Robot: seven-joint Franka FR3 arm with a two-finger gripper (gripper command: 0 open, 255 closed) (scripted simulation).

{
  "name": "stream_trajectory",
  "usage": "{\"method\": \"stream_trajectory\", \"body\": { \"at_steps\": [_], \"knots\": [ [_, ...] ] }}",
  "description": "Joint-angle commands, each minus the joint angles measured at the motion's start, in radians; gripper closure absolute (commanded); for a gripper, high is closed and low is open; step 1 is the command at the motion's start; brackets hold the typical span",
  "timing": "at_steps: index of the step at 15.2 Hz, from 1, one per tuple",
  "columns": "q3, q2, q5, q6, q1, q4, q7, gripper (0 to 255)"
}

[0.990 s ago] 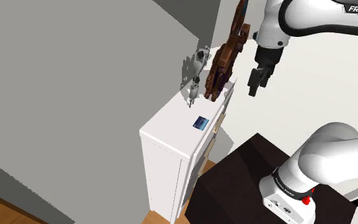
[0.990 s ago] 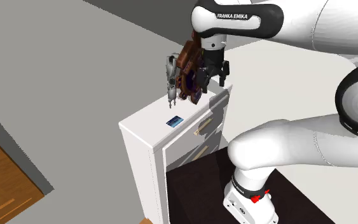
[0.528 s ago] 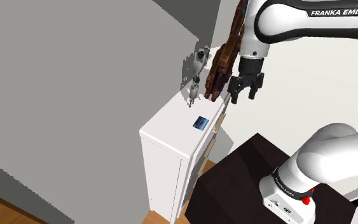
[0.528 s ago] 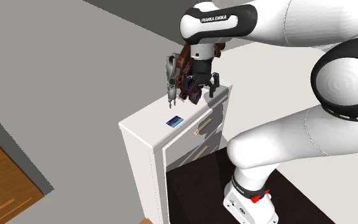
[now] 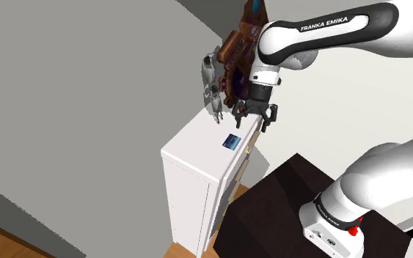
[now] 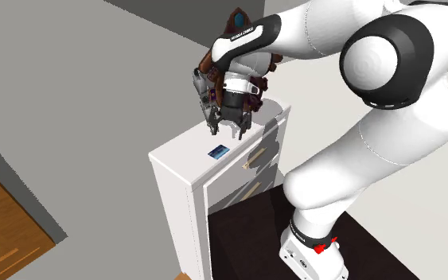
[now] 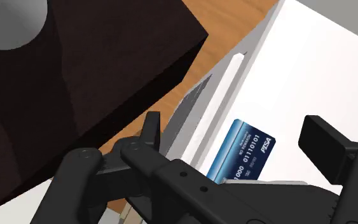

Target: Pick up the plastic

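Wide open and empty, the black two-finger gripper (image 5: 251,119) hovers above the flat blue plastic card (image 5: 232,141), its long axis seemingly crossing the closing line.

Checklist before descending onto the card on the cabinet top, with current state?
1. Target found: the blue card lies flat on top of the white drawer cabinet: ok.
2. Gripper open, fingers apart: ok.
3. Alignment: in the wrist view the card sits between the two fingers: ok.
4. Card grasped: the fingers do not touch it: not ok.
5. Clearance between the arm and the brown object at the back of the cabinet: cannot tell.
6. Card edge liftable off the flat top: cannot tell.
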State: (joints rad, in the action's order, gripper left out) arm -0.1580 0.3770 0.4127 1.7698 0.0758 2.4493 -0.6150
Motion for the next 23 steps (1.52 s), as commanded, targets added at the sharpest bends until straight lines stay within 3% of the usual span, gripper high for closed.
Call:
{"method": "stream_trajectory", "body": {
  "at_steps": [1, 6, 15, 16, 23],
  "knots": [
    [-0.007, -0.056, 0.068, 0.062, 0.011, 0.010, -0.090, 0],
    [-0.020, -0.207, 0.225, 0.214, 0.020, 0.005, -0.257, 0],
    [-0.028, -0.282, 0.251, 0.309, 0.013, 0.037, -0.204, 0],
    [-0.029, -0.283, 0.252, 0.313, 0.013, 0.039, -0.203, 255],
    [-0.030, -0.284, 0.253, 0.313, 0.012, 0.038, -0.203, 255]
  ]
}}
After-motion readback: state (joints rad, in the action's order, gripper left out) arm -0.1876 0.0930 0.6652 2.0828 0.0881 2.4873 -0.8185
